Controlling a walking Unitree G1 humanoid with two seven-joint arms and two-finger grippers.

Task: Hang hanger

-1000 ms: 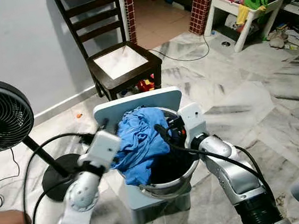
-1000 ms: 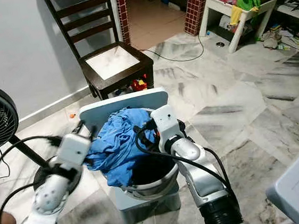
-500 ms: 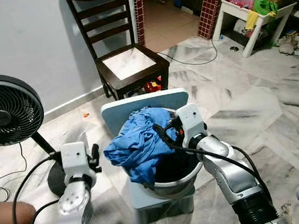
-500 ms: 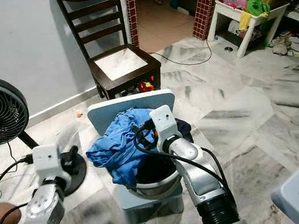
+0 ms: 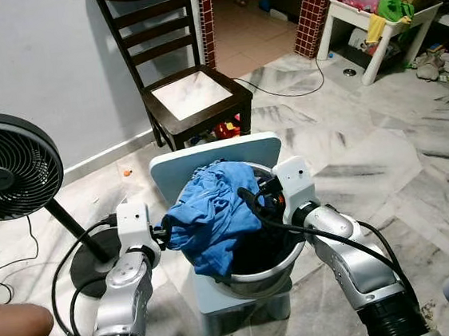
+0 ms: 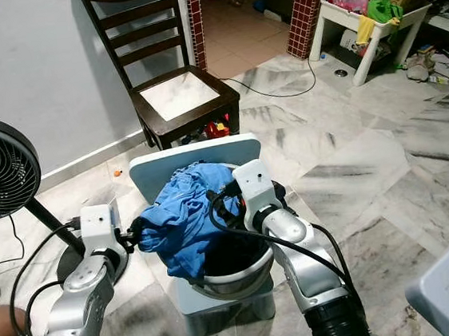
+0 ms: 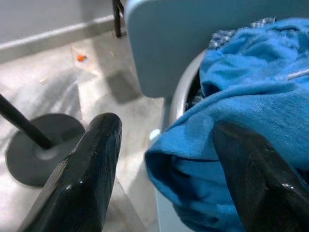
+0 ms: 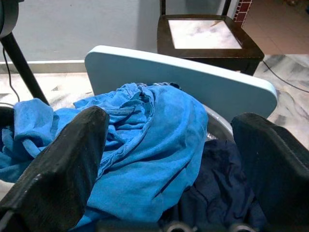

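- Your left claw [image 7: 164,159] is spread wide at the left edge of the blue cloth [image 5: 214,217]; one finger [image 7: 84,174] hangs over the floor, the other sits on the far side of the cloth's drooping fold.
- Your right claw [image 8: 169,159] is also spread wide, poised just over the basin [image 5: 256,275] from its right side, with nothing between the fingers.
- The cloth is bright blue, crumpled and soft; it heaps over the basin's left rim and hangs down outside it. A dark navy garment [image 8: 217,193] lies deeper in the basin, under and beside it.
- You cannot make out a hanger among the clothes.
- The metal basin rests on a pale blue stool [image 5: 207,155], whose backrest stands behind the cloth.
- A dark wooden chair [image 5: 193,99] stands beyond, and a black fan [image 5: 7,167] to your left.
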